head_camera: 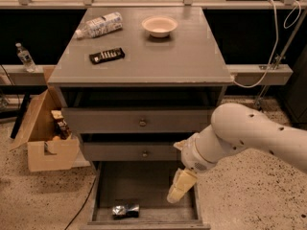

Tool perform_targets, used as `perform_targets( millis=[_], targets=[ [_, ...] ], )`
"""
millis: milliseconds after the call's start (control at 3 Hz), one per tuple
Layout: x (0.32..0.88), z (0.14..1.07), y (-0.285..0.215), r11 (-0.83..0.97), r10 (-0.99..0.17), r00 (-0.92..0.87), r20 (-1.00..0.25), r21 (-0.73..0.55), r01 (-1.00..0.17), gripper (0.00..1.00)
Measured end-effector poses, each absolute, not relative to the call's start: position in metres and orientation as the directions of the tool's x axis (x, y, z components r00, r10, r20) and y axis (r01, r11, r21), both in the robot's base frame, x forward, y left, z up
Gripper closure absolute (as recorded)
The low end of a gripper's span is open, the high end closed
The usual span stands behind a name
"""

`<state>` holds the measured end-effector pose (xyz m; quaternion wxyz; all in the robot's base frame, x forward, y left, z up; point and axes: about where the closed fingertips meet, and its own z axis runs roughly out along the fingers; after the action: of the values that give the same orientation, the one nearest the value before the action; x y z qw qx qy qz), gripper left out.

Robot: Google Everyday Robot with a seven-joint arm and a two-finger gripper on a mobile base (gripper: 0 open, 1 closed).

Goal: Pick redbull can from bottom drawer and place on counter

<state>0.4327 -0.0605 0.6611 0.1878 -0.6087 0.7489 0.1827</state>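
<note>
plastic bottle (100,25) lying | black packet (107,56) flat | bowl (159,26) upright | cardboard box (48,150) floor, left

Single camera, high, mid-distance, looking down at grey drawer cabinet (110,121) front; cream gripper (180,188) over open grey bottom drawer (129,181)

**Grey cabinet, pale arm, speckled floor**

The counter (182,56) is plain smooth grey, as are the drawer fronts below it. The bottom drawer (144,183) has a darker grey floor. The redbull can (125,210) lying in it glints silver with dark patches.

Near the counter's far left corner lies a clear bottle (100,25) with a white label. Toward the left edge is a black packet (107,56) with small white marks. A cream bowl (159,26) sits by the far edge.

The cream-yellow gripper (177,189) hangs over the bottom drawer, below the counter's front right corner, on a white arm (249,133) dotted with small dark holes.

The floor (240,200) is beige with black specks, and the cardboard box (45,150) is tan.
</note>
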Motion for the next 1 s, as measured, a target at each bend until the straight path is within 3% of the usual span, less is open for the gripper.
perform_targets(
  millis=[1000],
  targets=[
    [0.443,0.472,-0.023,0.124,-0.769,-0.176,-0.614,0.128,-0.984,0.0]
  ],
)
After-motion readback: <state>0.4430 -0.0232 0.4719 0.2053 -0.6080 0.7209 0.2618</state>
